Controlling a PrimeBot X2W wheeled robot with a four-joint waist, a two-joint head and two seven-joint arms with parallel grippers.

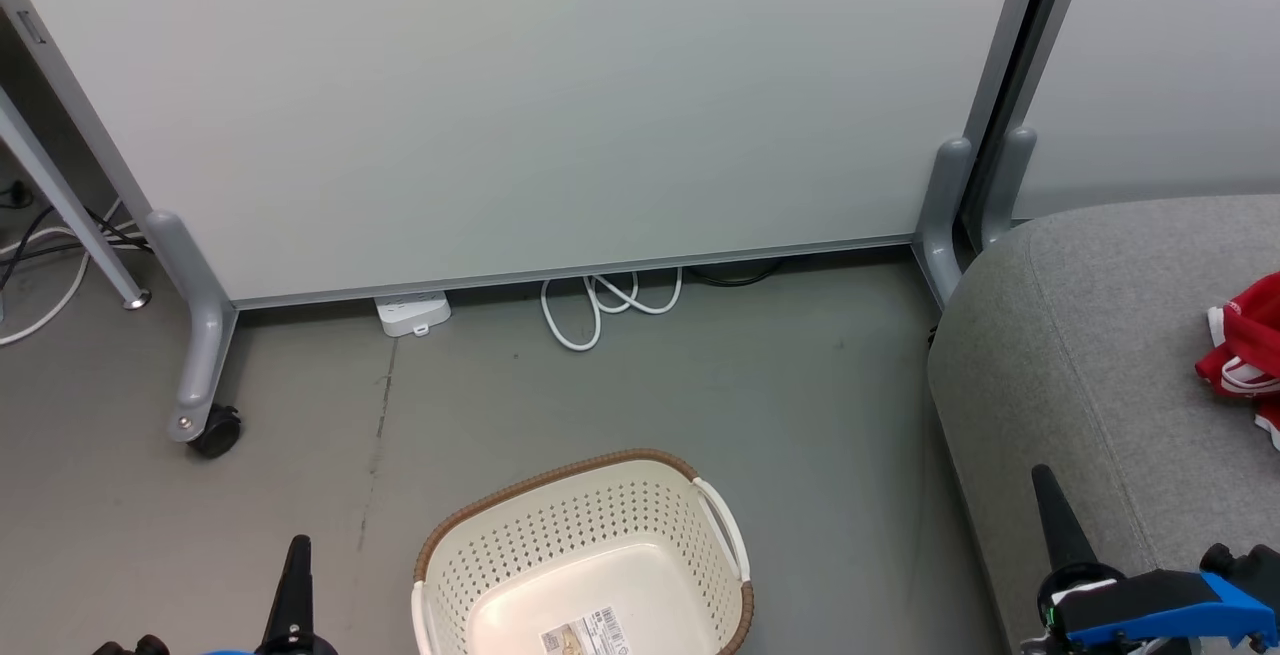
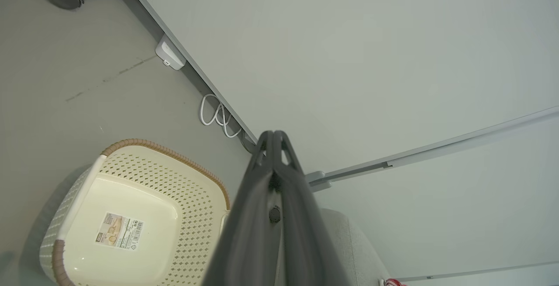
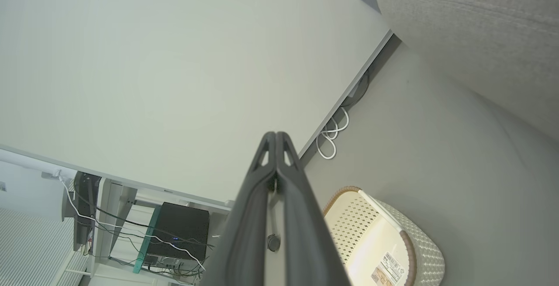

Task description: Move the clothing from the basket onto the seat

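Clothing: a red bundle with white trim (image 1: 1245, 340) lies on the seat (image 1: 1080, 355), at the right edge of the head view and cut off by the frame.
Basket: the basket (image 1: 570, 535) stands on the floor at bottom centre, and its floor is bare apart from a label sticker (image 1: 590, 632).
Left gripper: the left gripper (image 1: 299, 547) is at lower left with its jaws pressed together, holding nothing.
Right gripper: the right gripper (image 1: 1045, 485) is at lower right over the seat's front edge, also closed and empty.
Key relation: the clothing lies up and to the right of the right gripper, well apart from it, so the right arm is the nearer one. The bundle is crumpled and cropped, so I cannot tell its long axis.
Left wrist view adds: the whole basket floor, which the head view crops.
Judgement: the clothing is still left to lift, so the task is not done.
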